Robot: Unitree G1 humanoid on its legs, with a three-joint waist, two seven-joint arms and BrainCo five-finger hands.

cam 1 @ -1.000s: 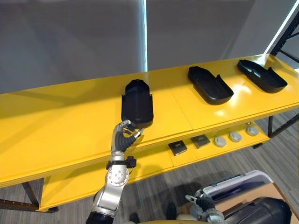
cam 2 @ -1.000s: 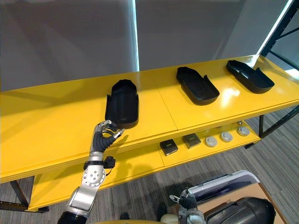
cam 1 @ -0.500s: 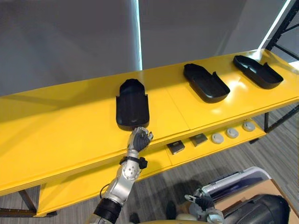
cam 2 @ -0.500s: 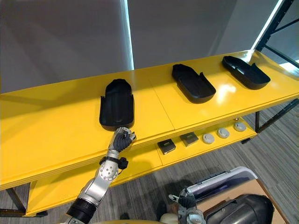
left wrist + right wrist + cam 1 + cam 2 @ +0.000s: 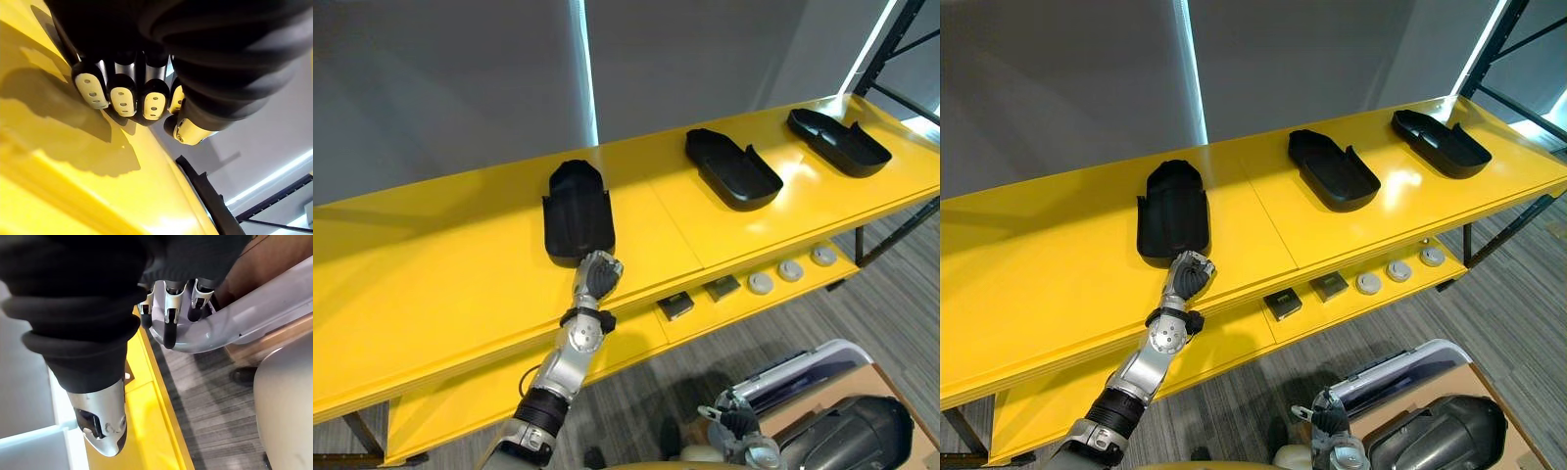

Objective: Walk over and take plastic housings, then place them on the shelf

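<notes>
Three black plastic housings lie on the yellow top shelf [image 5: 431, 264]: a left housing [image 5: 578, 215], a middle housing [image 5: 732, 168] and a right housing [image 5: 837, 142]. My left hand [image 5: 597, 277] is raised over the shelf's front edge, right at the near end of the left housing. Its fingers [image 5: 122, 95] are curled into a fist with nothing inside. My right hand [image 5: 1324, 421] hangs low by a grey bin, its fingers [image 5: 168, 318] relaxed and empty.
The lower shelf holds two dark square parts [image 5: 675, 305] and several round grey parts [image 5: 790, 270]. A grey bin [image 5: 803, 372] and brown cardboard [image 5: 901, 392] stand on the floor at the lower right. A dark rack frame [image 5: 901, 29] rises at the shelf's far right end.
The whole view has shifted, so the camera moved. My left hand's fingers, loosely spread by the housing's near end a second ago, have curled into a fist there.
</notes>
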